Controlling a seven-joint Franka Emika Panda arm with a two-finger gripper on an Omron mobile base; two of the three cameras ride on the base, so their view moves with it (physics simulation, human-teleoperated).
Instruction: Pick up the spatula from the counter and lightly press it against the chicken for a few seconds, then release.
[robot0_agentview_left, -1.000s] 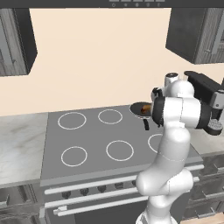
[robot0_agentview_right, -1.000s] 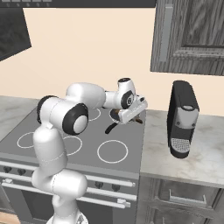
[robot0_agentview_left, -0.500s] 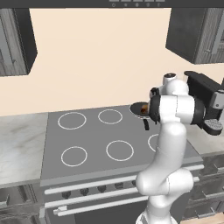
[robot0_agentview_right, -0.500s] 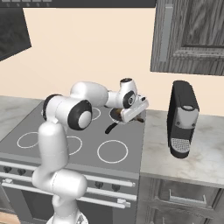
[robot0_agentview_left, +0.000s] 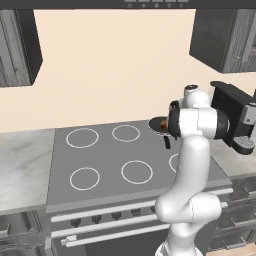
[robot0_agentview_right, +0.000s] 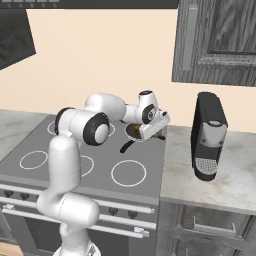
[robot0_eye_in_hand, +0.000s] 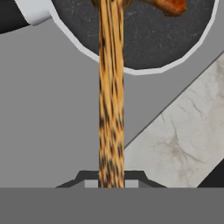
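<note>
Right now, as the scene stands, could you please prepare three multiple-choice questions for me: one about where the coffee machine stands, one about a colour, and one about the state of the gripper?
1. Where does the coffee machine stand?
A. on the marble counter beside the stove
B. in a wall cabinet
C. on the floor

2. What colour is the handle of the spatula?
A. blue
B. speckled orange-brown
C. white

3. In what state is the gripper?
A. open, holding nothing
B. shut on a cup
C. shut on the spatula

Answers:
1 A: the right base view shows it on the marble, to the right of the stove.
2 B: the hand view shows an orange-brown handle with dark specks.
3 C: the handle rises from between the finger tips toward the pan.
</note>
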